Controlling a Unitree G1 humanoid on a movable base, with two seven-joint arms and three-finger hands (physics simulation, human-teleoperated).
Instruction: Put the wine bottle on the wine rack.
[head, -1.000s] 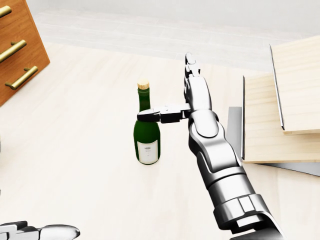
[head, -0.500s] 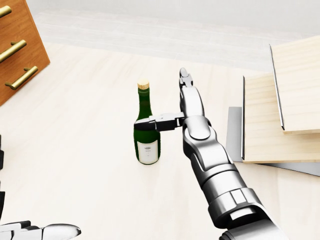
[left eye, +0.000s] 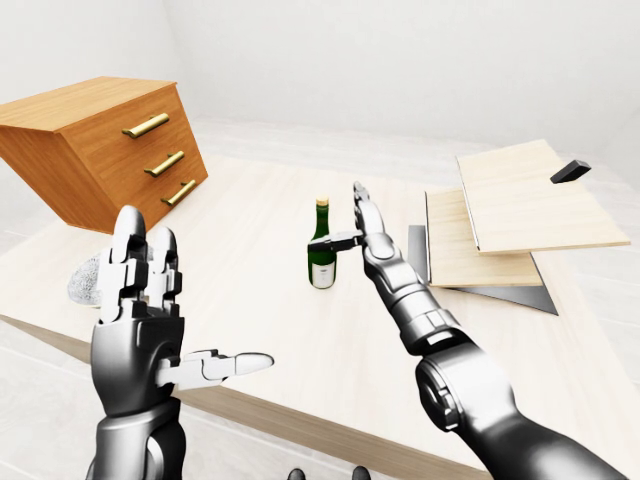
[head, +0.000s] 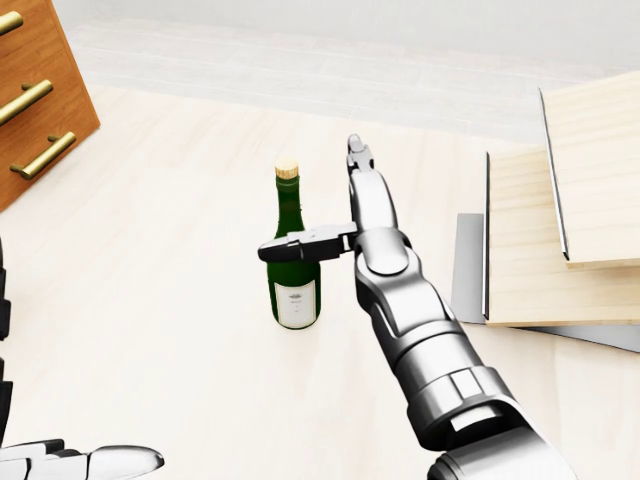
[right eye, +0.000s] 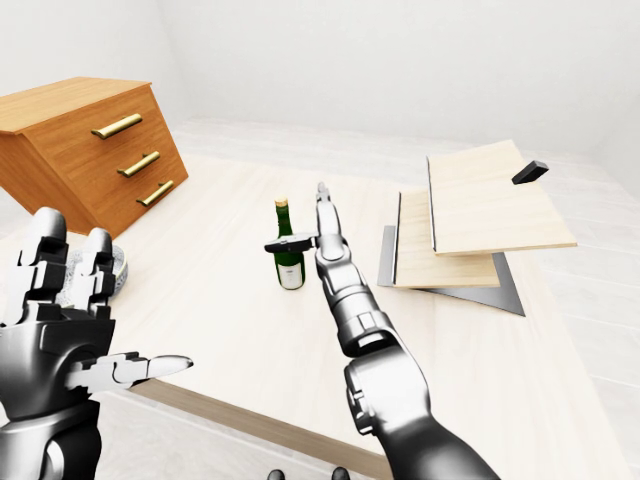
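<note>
A green wine bottle with a white label and a cork stands upright on the pale wooden table. My right hand is open just right of the bottle. Its fingers stretch straight toward the top of the head view, and its dark thumb lies across the bottle's shoulder. The fingers do not close round the glass. My left hand is raised open at the lower left of the left-eye view, well away from the bottle. The wine rack, slanted pale boards on a grey base, is to the bottle's right.
A brown dresser with brass handles stands on the table at the left. A small grey mesh-like object lies below it near the table's edge. A little black block sits on the rack's upper board.
My right hand has slid left toward the bottle, and its thumb now reaches further across the bottle's shoulder. The bottle has not moved.
</note>
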